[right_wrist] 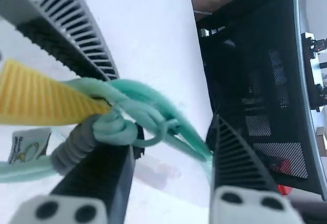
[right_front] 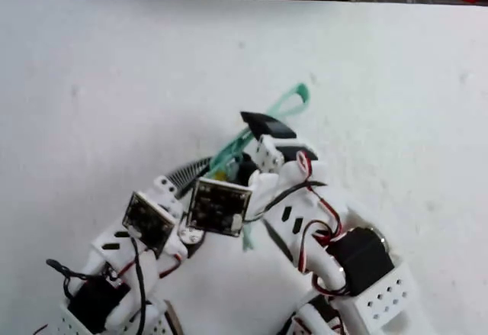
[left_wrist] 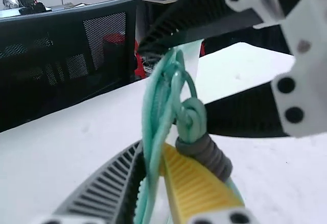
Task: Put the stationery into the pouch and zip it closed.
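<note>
Pouch cord (left_wrist: 191,116), teal, is clamped in the left hand (left_wrist: 153,152); the right hand (right_wrist: 171,137) is spread open around it. A mesh chair (left_wrist: 66,45) is seen beyond the desk (right_front: 114,60).

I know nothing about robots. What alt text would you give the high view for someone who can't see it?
Two white robot arms, the left arm and the right arm, meet over the middle of a white table, with a loop of teal cord sticking out from between their tips.
</note>
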`<state>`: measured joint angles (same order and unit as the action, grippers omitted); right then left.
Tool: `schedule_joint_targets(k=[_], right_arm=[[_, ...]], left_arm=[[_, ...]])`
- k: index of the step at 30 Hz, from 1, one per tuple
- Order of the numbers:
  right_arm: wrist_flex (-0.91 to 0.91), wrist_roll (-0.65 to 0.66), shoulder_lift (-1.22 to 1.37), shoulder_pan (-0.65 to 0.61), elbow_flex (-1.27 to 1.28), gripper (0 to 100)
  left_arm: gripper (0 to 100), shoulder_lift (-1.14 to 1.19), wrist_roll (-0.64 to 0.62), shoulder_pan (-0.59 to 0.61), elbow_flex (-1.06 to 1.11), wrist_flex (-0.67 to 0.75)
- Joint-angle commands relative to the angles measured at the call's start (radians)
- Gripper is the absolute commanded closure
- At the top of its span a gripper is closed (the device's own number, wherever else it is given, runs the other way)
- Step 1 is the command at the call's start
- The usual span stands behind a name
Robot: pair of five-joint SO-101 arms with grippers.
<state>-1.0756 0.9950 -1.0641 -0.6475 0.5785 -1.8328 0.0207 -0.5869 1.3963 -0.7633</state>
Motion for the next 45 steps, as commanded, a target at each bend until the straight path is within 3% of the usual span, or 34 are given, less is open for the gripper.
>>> schedule_joint_targets(k=[1, 6, 14, 18, 21, 29, 43, 45], right_arm=[[0.041, -0.106, -0.019, 0.058, -0.163, 81.8], [0.048, -0.319, -0.010, 0.076, -0.201, 81.8], [0.113, -0.387, -0.015, 0.074, -0.138, 82.2], [0.090, -0.519, -0.012, 0.073, -0.046, 86.9], [0.074, -0.566, -0.019, 0.071, 0.023, 84.4], [0.038, -0.571, -0.019, -0.139, 0.038, 78.3], [0.186, -0.571, 0.148, -0.137, 0.043, 78.9], [0.205, -0.563, 0.160, -0.133, 0.041, 84.2]], left_arm=[[98, 0.005, -0.012, 0.018, 0.000, 0.029], [98, 0.005, -0.041, 0.179, 0.040, 0.158], [98, 0.005, -0.046, 0.165, 0.104, 0.215], [98, 0.005, -0.048, 0.185, 0.103, 0.219], [98, 0.005, -0.044, 0.185, 0.103, 0.219], [98, 0.005, -0.041, 0.185, 0.103, 0.219], [98, 0.005, -0.040, 0.162, 0.104, 0.212], [98, 0.005, -0.040, 0.162, 0.104, 0.212]])
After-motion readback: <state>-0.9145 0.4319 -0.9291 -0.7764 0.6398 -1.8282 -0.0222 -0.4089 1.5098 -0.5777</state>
